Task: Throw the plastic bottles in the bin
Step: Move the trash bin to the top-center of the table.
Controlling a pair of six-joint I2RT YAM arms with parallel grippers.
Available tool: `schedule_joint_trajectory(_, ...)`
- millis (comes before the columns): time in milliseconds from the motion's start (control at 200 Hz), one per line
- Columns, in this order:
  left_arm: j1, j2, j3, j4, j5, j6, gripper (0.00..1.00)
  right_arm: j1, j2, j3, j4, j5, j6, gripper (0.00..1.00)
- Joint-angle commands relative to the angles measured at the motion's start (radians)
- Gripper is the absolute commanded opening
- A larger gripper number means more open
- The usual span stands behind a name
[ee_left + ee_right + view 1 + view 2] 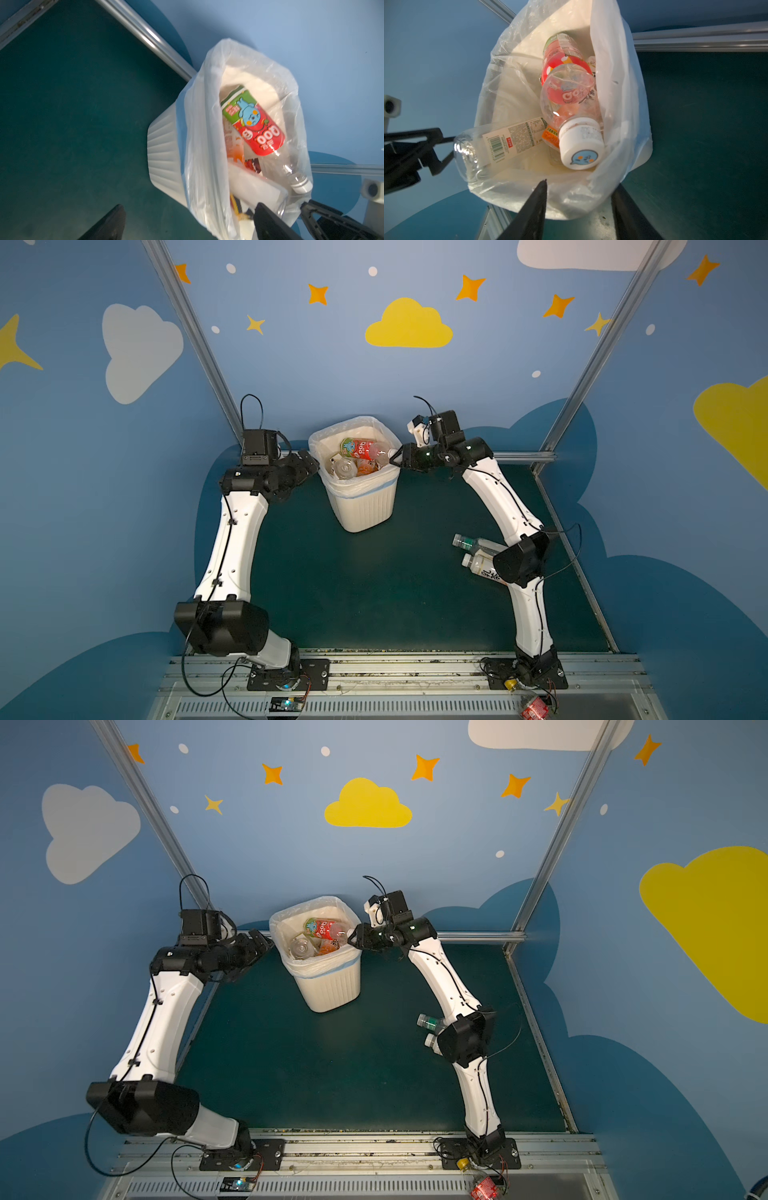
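Note:
The bin [365, 510] stands at the back of the green mat, seen in both top views [328, 990], lined with a translucent bag. Several plastic bottles lie inside; a red-and-green labelled one [361, 449] [255, 128] is on top, its white cap [581, 143] toward my right gripper. A clear bottle with a white label [500, 143] lies beside it. My right gripper [397, 458] [580, 185] hovers at the bin's right rim, jaws partly apart and empty. My left gripper [311, 466] [190, 207] is wide open at the left rim. Two bottles [473, 542] [482, 564] lie on the mat, partly hidden under my right elbow.
Aluminium posts and a rear rail [523, 456] frame the mat against the blue walls. A red-labelled, yellow-capped item [534, 707] lies on the front rail by the right arm's base. My right elbow [519, 562] hangs over the two loose bottles.

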Motion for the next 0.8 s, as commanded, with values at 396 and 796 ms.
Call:
schedule_joint_trajectory(396,0.002,0.284,0.222,0.035,0.171,0.044,0.96,-0.022,-0.029,-0.012,-0.007,0.071,0.004,0.10)
schedule_joint_trajectory(796,-0.031,0.432,0.333,-0.060,0.250,0.099,0.70,-0.060,-0.066,0.011,-0.028,0.069,0.002,0.09)
